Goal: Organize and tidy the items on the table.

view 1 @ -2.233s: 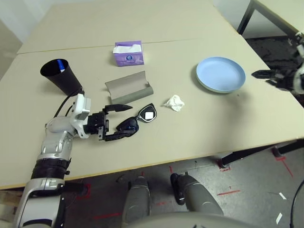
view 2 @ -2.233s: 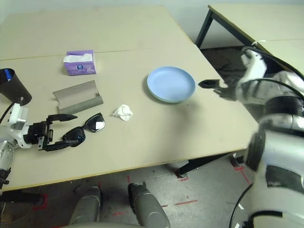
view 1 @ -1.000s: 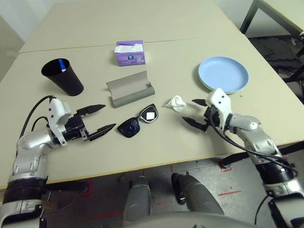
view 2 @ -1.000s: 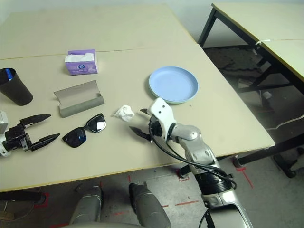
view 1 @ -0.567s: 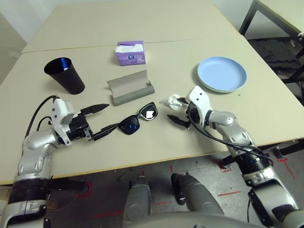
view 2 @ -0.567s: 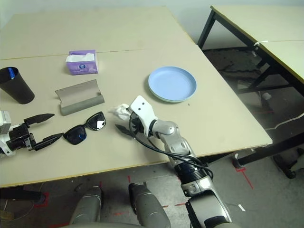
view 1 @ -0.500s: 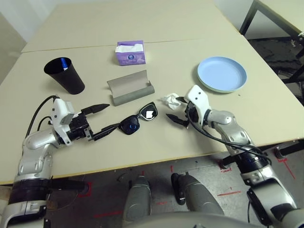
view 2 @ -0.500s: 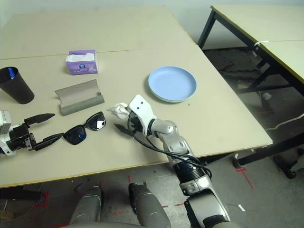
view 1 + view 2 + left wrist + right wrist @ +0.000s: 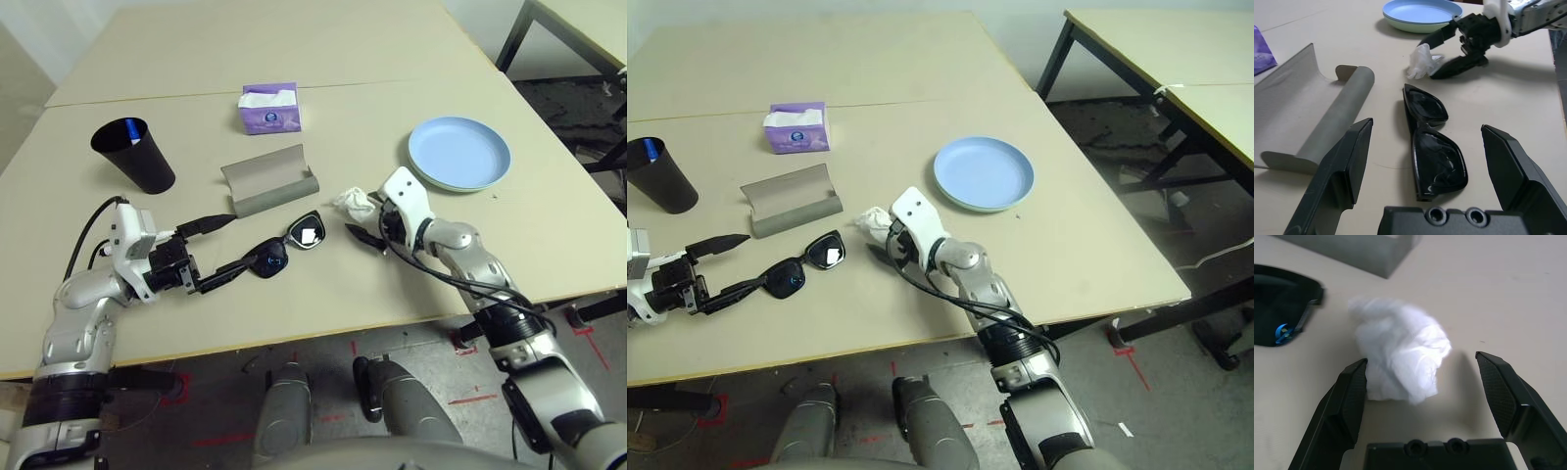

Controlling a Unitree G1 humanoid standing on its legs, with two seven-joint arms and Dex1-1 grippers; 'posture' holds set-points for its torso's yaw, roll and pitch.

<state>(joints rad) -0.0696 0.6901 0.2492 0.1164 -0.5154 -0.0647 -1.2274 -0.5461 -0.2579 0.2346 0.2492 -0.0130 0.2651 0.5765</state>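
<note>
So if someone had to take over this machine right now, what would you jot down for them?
Left tool: open, level, fingers either side of the black sunglasses, not gripping.
Right tool: open around the crumpled white tissue, not closed.
On the pale beige table: open grey oblong glasses case, black cup with a blue-capped pen inside, blue round plate stacked on a green one, purple tissue box.
Done: pen in cup, plates stacked.
Left: sunglasses into case, tissue cleared.

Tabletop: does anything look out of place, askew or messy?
Yes. A crumpled white tissue lies loose between the open right gripper fingers, and black sunglasses sit outside their open grey glasses case. Nothing looks spilled or damaged.
</note>
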